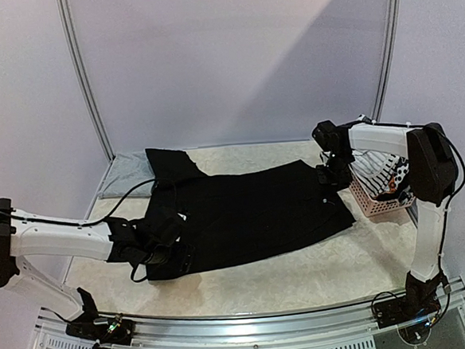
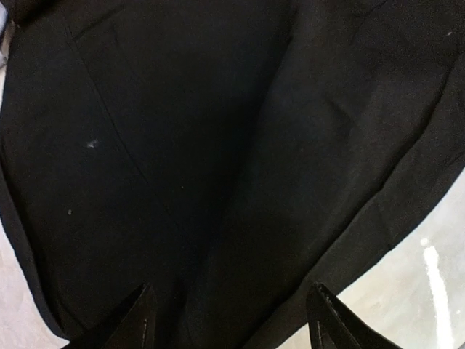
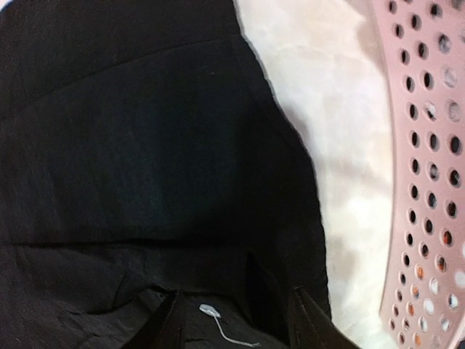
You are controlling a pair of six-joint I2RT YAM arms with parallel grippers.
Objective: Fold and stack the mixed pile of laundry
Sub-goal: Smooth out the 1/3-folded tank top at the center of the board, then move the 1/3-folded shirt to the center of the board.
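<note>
Across the middle of the cream marbled table (image 1: 303,277), the large black trousers (image 1: 251,209) are lying flat and matte, with bare tabletop showing along their near edge. At their left end the left gripper (image 2: 232,316) is hovering, fingers spread wide, gripping nothing. Near the pink perforated basket (image 3: 429,182), the right gripper (image 3: 236,320) is straddling rumpled cloth; it is opening, not pinching.

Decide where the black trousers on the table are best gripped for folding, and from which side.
Probably the near-left corner, approached low from the left. The black trousers lie flat, spread left to right, so only edges offer the jaws a lip, and the right end crowds the pink basket.
</note>
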